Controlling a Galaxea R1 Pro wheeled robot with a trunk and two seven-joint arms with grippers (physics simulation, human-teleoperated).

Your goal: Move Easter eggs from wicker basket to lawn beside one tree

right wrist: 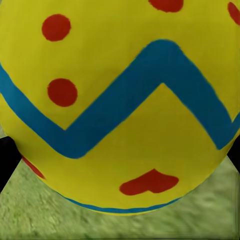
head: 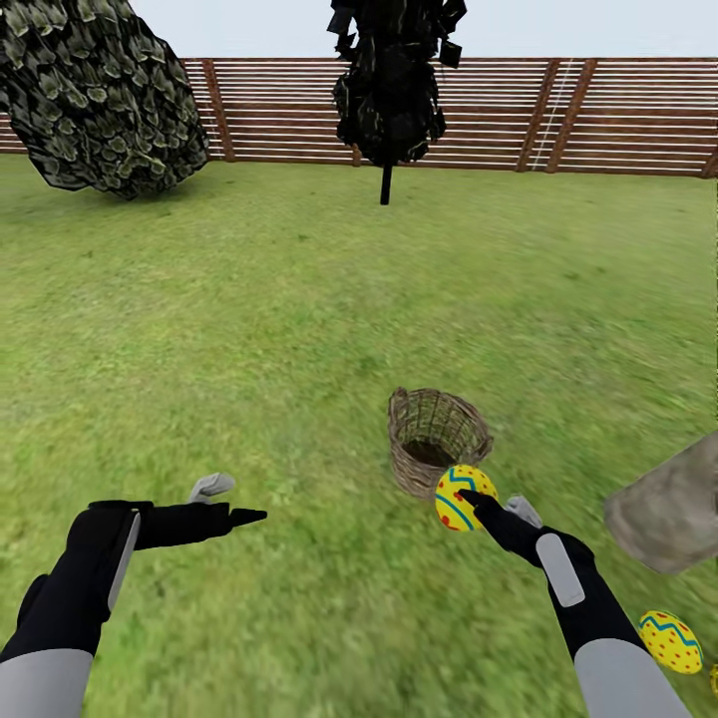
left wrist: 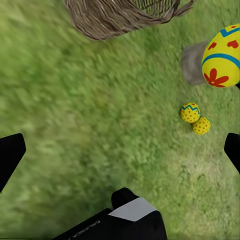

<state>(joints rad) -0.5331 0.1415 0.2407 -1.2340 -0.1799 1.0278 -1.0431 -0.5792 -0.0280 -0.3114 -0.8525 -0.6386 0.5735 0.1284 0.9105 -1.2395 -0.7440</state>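
Note:
My right gripper (head: 479, 503) is shut on a yellow Easter egg (head: 459, 496) with red dots and a blue zigzag, held just in front of the wicker basket (head: 437, 439). Up close, that egg (right wrist: 120, 100) sits between the dark fingers (right wrist: 7, 161). No egg shows inside the brown basket. Two more eggs (left wrist: 190, 112) (left wrist: 201, 125) lie together on the lawn (head: 299, 329) beside the grey-brown tree trunk (head: 670, 504); one of them (head: 670, 641) is near my right forearm. My left gripper (head: 231, 502) hangs open over bare grass, nothing between its fingers (left wrist: 10, 155).
A narrow black conifer (head: 389, 100) stands at the back middle. A dark leafy mass (head: 100, 95) hangs at the back left. A slatted wooden fence (head: 598, 115) closes the garden behind. Grass stretches wide to the left and ahead.

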